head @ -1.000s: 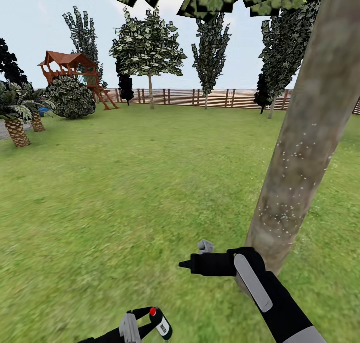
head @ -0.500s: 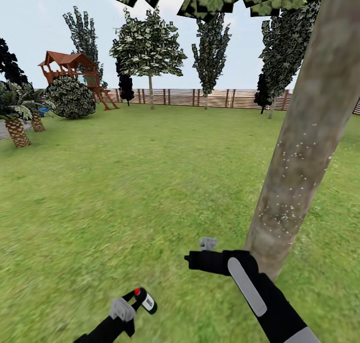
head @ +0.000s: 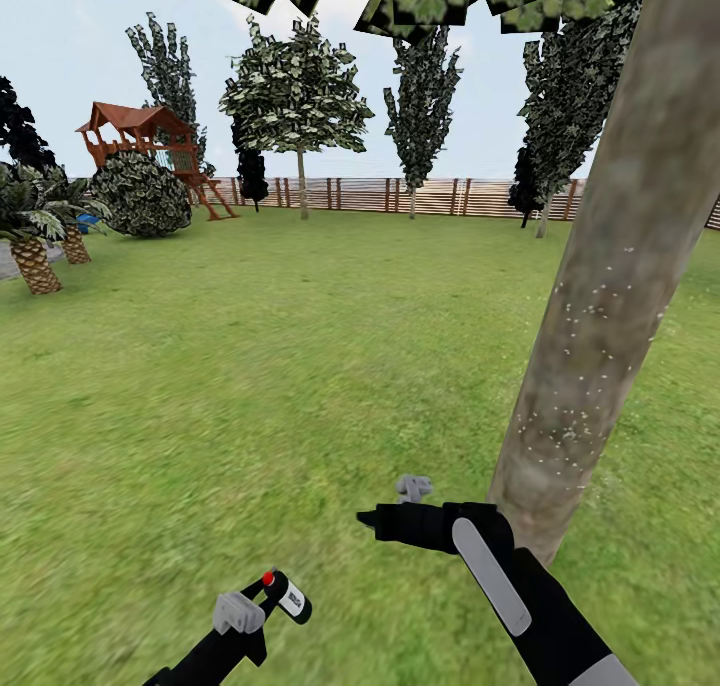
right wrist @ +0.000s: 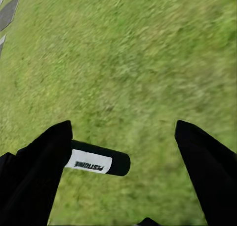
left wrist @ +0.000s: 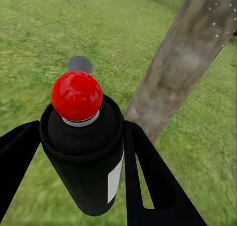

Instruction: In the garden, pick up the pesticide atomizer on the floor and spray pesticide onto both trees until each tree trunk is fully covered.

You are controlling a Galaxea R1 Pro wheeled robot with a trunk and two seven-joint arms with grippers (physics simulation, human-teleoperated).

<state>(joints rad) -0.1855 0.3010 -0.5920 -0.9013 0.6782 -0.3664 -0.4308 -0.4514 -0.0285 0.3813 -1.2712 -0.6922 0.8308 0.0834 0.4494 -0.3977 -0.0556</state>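
The pesticide atomizer (head: 288, 597) is a black can with a red top and a white label. My left gripper (head: 272, 590) is shut on it low in the head view. In the left wrist view the atomizer (left wrist: 81, 137) sits between both fingers (left wrist: 148, 176), red top toward the camera. That thick grey-brown trunk (head: 600, 296) leans at the right, with white pesticide specks (head: 585, 316) on its lower bark. My right gripper (head: 372, 519) hovers open beside the trunk's base, fingers (right wrist: 49, 157) wide apart over grass. A second broad-crowned tree (head: 296, 96) stands far off by the fence.
Green lawn (head: 250, 366) stretches to a slatted brown fence (head: 420, 196). Palms (head: 35, 256), a round bush (head: 145, 196) and a red wooden playhouse (head: 140, 131) stand at the far left. Dark narrow conifers (head: 425, 96) line the back.
My left arm has lifted the can and turned it, then drifted slightly left. The right gripper shifted a little. No more white specks show on the near trunk.
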